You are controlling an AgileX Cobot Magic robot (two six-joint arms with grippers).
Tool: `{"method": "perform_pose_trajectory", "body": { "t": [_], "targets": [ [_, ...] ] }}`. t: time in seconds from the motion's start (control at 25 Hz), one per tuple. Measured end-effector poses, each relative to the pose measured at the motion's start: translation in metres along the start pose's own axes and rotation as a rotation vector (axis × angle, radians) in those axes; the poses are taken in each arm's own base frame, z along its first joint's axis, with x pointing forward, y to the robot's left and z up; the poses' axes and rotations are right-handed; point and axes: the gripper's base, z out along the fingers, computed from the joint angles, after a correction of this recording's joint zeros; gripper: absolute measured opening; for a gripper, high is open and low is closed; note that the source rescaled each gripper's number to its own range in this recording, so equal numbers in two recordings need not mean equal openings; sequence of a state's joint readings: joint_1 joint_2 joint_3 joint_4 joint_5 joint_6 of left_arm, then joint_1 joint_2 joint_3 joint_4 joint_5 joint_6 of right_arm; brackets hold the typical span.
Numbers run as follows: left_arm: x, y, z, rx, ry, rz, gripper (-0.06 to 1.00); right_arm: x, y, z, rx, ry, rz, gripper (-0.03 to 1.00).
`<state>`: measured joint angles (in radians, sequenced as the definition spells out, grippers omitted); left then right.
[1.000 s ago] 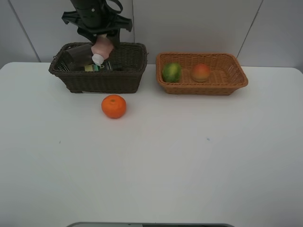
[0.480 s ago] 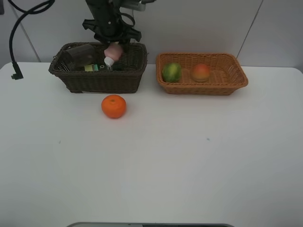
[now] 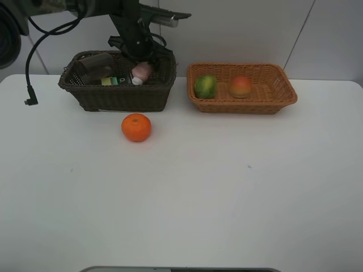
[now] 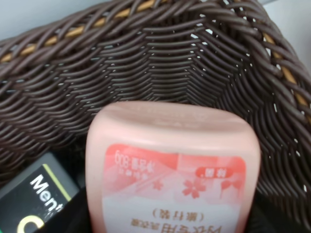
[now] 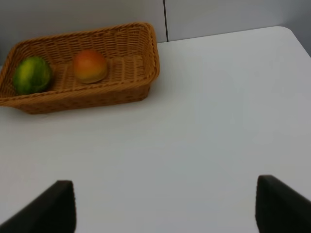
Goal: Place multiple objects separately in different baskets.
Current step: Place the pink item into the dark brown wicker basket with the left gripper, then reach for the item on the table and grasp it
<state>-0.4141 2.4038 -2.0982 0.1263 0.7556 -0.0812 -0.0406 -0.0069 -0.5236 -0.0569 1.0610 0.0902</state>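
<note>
Exterior high: left gripper (image 3: 140, 56) sits low over the dark basket (image 3: 116, 96), pinching the pink bottle (image 3: 142, 71), whose cap end angles down toward the basket floor. The orange (image 3: 136, 127) lies on the tabletop (image 3: 187, 187), on the near side of the basket from that gripper.

Left wrist: pink bottle (image 4: 172, 179) fills the view, wicker wall just beyond.

Right wrist: right gripper (image 5: 163, 206) spread, empty; tan basket (image 5: 141, 58) well ahead.

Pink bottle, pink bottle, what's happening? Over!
Left claw holding pink bottle down inside dark basket. Right claw open, empty. Orange on table. Nothing blocking.
</note>
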Motion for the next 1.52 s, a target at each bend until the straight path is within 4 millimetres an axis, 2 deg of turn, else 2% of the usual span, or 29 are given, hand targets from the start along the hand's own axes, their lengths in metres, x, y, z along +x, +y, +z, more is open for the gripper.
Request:
{"method": "perform_pose_trajectory", "body": {
  "t": [0.36, 0.44, 0.6, 0.84, 1.16, 1.32, 1.52],
  "targets": [
    [0.002, -0.001, 0.004, 0.006, 0.007, 0.023, 0.47, 0.000, 0.000, 0.000, 0.000, 0.000, 0.000, 0.47],
    [0.002, -0.001, 0.004, 0.006, 0.007, 0.026, 0.53, 0.000, 0.000, 0.000, 0.000, 0.000, 0.000, 0.47],
    [0.001, -0.001, 0.004, 0.006, 0.005, 0.026, 0.76, 0.000, 0.000, 0.000, 0.000, 0.000, 0.000, 0.47],
    [0.001, -0.001, 0.003, 0.005, 0.010, 0.026, 0.81, 0.000, 0.000, 0.000, 0.000, 0.000, 0.000, 0.47],
    [-0.004, 0.002, -0.025, 0.002, 0.014, 0.060, 0.82, 0.000, 0.000, 0.000, 0.000, 0.000, 0.000, 0.47],
    [-0.005, -0.002, -0.041, 0.003, 0.034, 0.085, 0.95, 0.000, 0.000, 0.000, 0.000, 0.000, 0.000, 0.47],
    [-0.005, -0.019, -0.062, 0.019, 0.052, 0.134, 0.99, 0.000, 0.000, 0.000, 0.000, 0.000, 0.000, 0.47]
  ]
}}
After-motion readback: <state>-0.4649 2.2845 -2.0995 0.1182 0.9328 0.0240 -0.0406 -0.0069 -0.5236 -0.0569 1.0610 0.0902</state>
